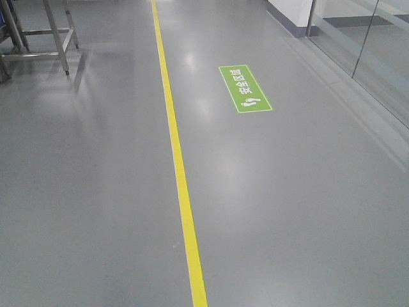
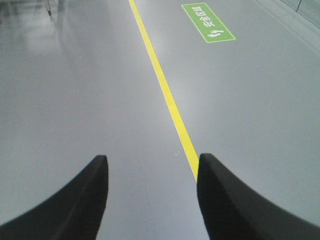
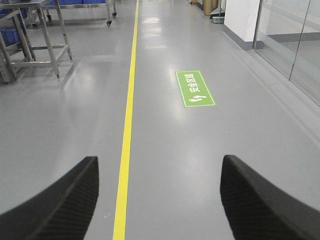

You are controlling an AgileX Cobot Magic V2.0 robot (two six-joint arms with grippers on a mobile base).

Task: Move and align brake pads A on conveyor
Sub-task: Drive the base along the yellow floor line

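Left gripper [image 2: 152, 167] is standing open, its two black fingers [image 2: 75, 205] spread wide with bare grey floor [image 2: 75, 100] showing between them; it is holding nothing. Right gripper [image 3: 160, 167] is likewise hanging open and empty above the floor.

A yellow line [image 1: 176, 160] is running lengthwise away from the robot. It is passing under the picture-right finger of the left gripper and just beside the picture-left finger of the right gripper. A green floor sign [image 1: 245, 88] is lying right of the line and apart from it, its long axis running roughly along the line. Steel frame legs [image 1: 57, 32] are standing at far left, and a glass partition [image 1: 370, 45] is bordering the right.

The brake pads A and the conveyor are falling outside all three views, so their place, heading and long axis cannot be told.
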